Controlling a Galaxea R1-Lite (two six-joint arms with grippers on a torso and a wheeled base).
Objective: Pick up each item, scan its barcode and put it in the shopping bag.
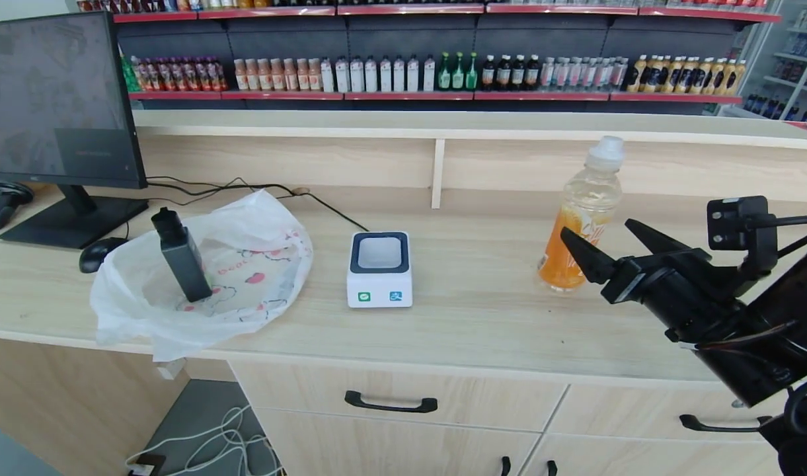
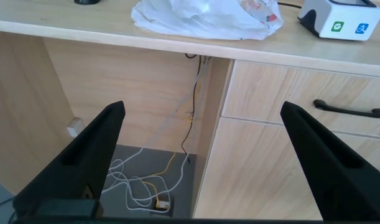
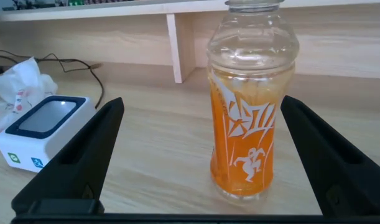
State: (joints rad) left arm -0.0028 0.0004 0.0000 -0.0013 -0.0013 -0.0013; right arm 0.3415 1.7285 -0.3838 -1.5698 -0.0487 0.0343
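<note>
On the left of the counter the white shopping bag lies open and slumped, and a dark, grey-black container stands upright inside it. That item looks already dealt with, so at least one item appears to be done. To the right of the bag, well apart from it, sits the small white barcode scanner with its window facing up and nothing over it. Further right an orange drink bottle with a white cap stands upright on the counter, free of any grip. It has yet to be picked up, scanned and bagged, and it seems to be the only item left on the counter.

The left gripper hangs low in front of the counter, below its edge. It faces the cabinet front and the gap beside the drawers, with its jaws spread wide and nothing between them. It is far from the bottle and looks idle.

The right gripper is held level at the right of the scene, on the near side of the bottle. It points toward the bottle's lower, orange part. Its jaws are wide apart and empty, and the bottle is lined up between them without being touched. The arm looks set to close in for the grasp.
</note>
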